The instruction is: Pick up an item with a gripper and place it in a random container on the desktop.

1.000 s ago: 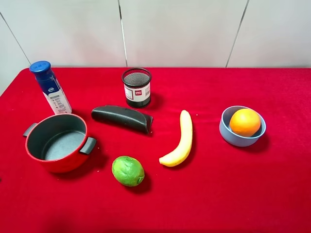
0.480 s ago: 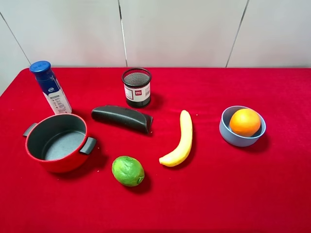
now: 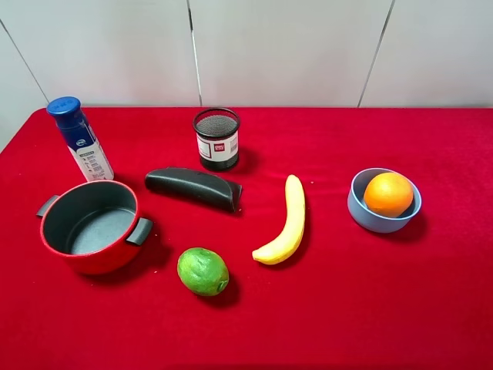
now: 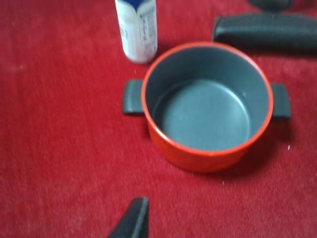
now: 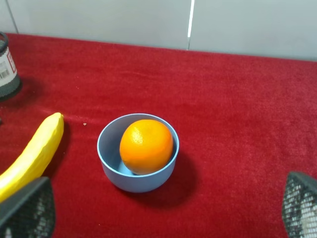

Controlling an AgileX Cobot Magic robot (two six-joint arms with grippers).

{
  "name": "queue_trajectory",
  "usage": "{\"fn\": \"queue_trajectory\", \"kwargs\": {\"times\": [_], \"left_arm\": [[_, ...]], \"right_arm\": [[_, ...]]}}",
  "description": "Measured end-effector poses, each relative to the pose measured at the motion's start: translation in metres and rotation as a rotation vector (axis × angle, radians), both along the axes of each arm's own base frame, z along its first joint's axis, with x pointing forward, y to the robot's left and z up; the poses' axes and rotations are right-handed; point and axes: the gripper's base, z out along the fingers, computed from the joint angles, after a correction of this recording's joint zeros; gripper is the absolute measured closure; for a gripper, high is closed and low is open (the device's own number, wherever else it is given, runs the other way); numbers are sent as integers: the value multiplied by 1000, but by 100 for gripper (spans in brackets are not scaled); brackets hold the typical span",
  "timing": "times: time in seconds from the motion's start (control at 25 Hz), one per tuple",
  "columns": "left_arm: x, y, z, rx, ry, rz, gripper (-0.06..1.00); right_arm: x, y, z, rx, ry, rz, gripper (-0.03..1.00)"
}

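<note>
The round bright orange fruit [image 3: 388, 193] sits inside the small light blue bowl [image 3: 362, 210] at the right, so placement looks finished; right gripper [image 5: 158, 210] jaws spread wide, empty; left gripper's [image 4: 132, 220] jaw state I cannot tell.

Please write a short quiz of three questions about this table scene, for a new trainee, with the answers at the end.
1. True or false: the orange lies inside the blue bowl.
2. Which thing lies between the lime and the blue bowl in the high view? A) banana B) white bottle C) mesh cup
3. Fill in: the red pot holds ____.

Key: 1. True; the right wrist view also shows the orange resting in the bowl. 2. A. 3. Nothing; the left wrist view shows its grey inside bare.
</note>
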Motion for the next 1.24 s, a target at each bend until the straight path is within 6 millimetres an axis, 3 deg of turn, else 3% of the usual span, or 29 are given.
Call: {"fn": "queue_trajectory", "kwargs": {"times": [0.2, 1.24], "left_arm": [[-13, 0, -1, -5, -92, -1, -4], [-14, 0, -1, -6, -95, -2, -4]], "right_arm": [[0, 0, 0, 0, 0, 0, 27], [0, 0, 0, 2, 0, 2, 27]]}}
